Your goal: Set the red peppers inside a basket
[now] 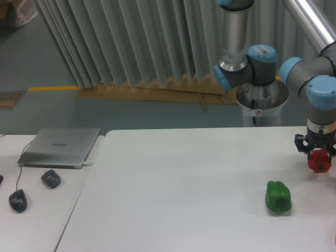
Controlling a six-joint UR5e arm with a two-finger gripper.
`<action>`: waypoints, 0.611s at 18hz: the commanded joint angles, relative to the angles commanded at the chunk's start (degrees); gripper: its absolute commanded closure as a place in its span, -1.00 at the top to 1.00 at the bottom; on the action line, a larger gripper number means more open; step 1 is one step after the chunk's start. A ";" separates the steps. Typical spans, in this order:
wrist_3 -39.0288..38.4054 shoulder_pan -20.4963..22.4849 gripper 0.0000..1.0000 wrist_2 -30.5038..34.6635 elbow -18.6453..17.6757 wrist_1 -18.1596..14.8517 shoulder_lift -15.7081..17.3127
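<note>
One red pepper, one green pepper, one laptop, two dark objects — perhaps mice.

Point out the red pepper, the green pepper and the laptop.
red pepper (319, 162): fixed camera view, on its glossy front, just below the pincer.
green pepper (278, 197): fixed camera view, middle of its body.
laptop (60, 146): fixed camera view, centre of its closed lid.
</note>
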 joint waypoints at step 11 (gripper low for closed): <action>35.64 7.10 -0.34 -0.52 5.45 -5.46 2.90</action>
